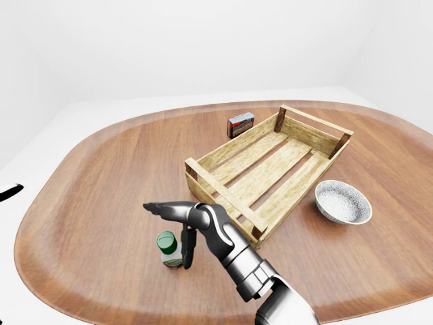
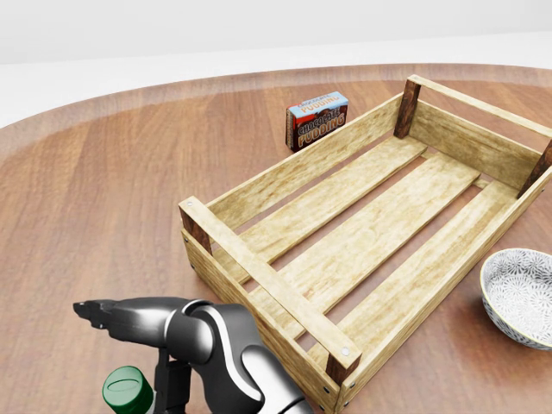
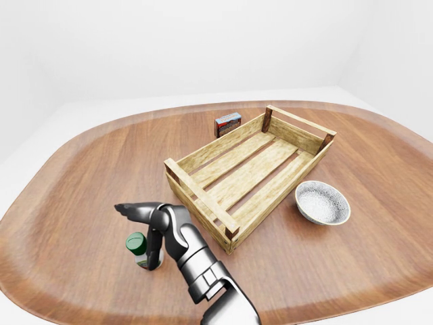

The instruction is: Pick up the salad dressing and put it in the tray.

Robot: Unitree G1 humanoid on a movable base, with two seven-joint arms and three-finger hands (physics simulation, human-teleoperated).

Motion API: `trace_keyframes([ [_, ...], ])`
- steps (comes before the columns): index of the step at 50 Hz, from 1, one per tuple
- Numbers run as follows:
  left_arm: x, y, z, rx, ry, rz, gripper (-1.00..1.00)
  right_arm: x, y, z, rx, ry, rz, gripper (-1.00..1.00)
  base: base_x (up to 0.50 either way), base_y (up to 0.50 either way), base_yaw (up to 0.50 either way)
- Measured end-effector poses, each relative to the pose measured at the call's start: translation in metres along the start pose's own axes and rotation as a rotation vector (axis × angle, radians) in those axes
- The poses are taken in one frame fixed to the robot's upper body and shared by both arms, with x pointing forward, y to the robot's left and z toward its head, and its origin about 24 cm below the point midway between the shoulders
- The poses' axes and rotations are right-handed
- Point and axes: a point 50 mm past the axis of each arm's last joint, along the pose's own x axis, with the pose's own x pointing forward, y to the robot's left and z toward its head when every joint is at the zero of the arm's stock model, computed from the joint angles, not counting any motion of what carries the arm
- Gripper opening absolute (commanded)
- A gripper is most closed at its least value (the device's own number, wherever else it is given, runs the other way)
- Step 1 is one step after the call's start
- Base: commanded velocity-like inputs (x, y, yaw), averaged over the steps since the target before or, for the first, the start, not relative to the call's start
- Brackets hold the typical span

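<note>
The salad dressing [image 1: 169,250] is a small bottle with a green cap. It stands upright on the wooden table, below and left of the tray in the left-eye view. The tray [image 1: 223,194] is an empty slatted wooden crate lying diagonally across the middle. My right hand [image 1: 169,227] reaches in from the bottom. Its open fingers [image 1: 157,208] stretch over the cap and one finger [image 1: 187,249] hangs down along the bottle's right side. It has no closed hold on the bottle. A small dark shape at the left edge [image 1: 8,191] may be my left hand.
A patterned grey bowl [image 1: 343,202] sits right of the tray's near corner. A chocolate pudding box [image 1: 241,124] stands just beyond the tray's far left side. The oval wooden table [image 1: 101,176] spreads to the left, with its edge close below the bottle.
</note>
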Motion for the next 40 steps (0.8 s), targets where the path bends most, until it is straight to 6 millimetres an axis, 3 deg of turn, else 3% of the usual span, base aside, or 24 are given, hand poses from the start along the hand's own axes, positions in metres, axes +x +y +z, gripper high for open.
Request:
trace_keyframes([
  [16, -0.001, 0.0, -0.001, -0.003, 0.004, 0.001, 1.0, 0.001, 0.005, 0.006, 0.04, -0.056, 0.019, 1.0, 0.0, 0.0, 0.0],
  [36, -0.002, 0.0, 0.002, -0.004, -0.007, 0.0, 1.0, 0.016, 0.017, -0.015, 0.193, -0.013, 0.148, 1.0, 0.0, 0.0, 0.0],
  [37, -0.002, 0.0, 0.002, -0.005, -0.008, 0.0, 1.0, 0.016, 0.017, -0.017, 0.2, -0.008, 0.155, 0.91, 0.0, 0.0, 0.0],
  [38, -0.002, 0.0, 0.002, -0.005, -0.008, 0.001, 1.0, 0.017, 0.018, -0.018, 0.207, -0.004, 0.161, -0.55, 0.0, 0.0, 0.0],
  [39, -0.002, 0.0, 0.002, -0.005, -0.008, 0.001, 1.0, 0.017, 0.019, -0.019, 0.215, 0.0, 0.168, -0.85, 0.0, 0.0, 0.0],
  [40, -0.002, 0.0, 0.002, -0.006, -0.008, 0.001, 1.0, 0.018, 0.019, -0.021, 0.222, 0.005, 0.174, -1.0, 0.0, 0.0, 0.0],
])
